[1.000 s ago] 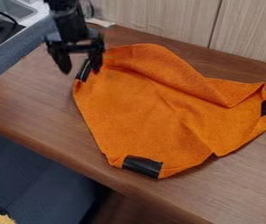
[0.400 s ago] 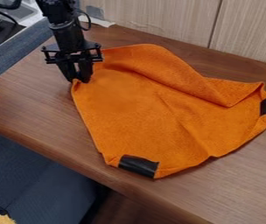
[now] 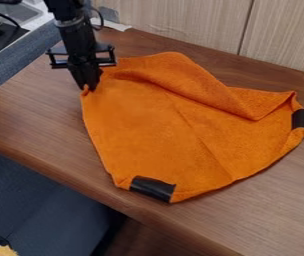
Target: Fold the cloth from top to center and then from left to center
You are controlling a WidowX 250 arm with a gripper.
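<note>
The fingers of the gripper (image 3: 88,88) were drawn together, with no gap to be seen between the tips, and pinched the far left corner of the orange cloth (image 3: 148,130). The gripper hung down almost upright over that corner, near the left edge of the table (image 3: 44,117), with the black arm (image 3: 76,35) coming in from above.

From the fingertips the cloth spread across the table between its far edge and its front edge. Along the side toward the far edge, the cloth was turned over in a loose, puffy roll that slanted down to the right and ended in a soft point. The rest lay mostly flat, with a thin crease running toward the front. One black patch (image 3: 153,188) sat at the cloth's front corner, near the table's front edge, and another black patch (image 3: 299,119) at its right corner.

Farther out, a pale wood panel (image 3: 181,25) stood behind the table's far edge. Blue-grey fabric (image 3: 11,65) ran beside the left edge, with part of a sink (image 3: 28,12) past it. A dark blue seat (image 3: 38,205) lay below the front edge.
</note>
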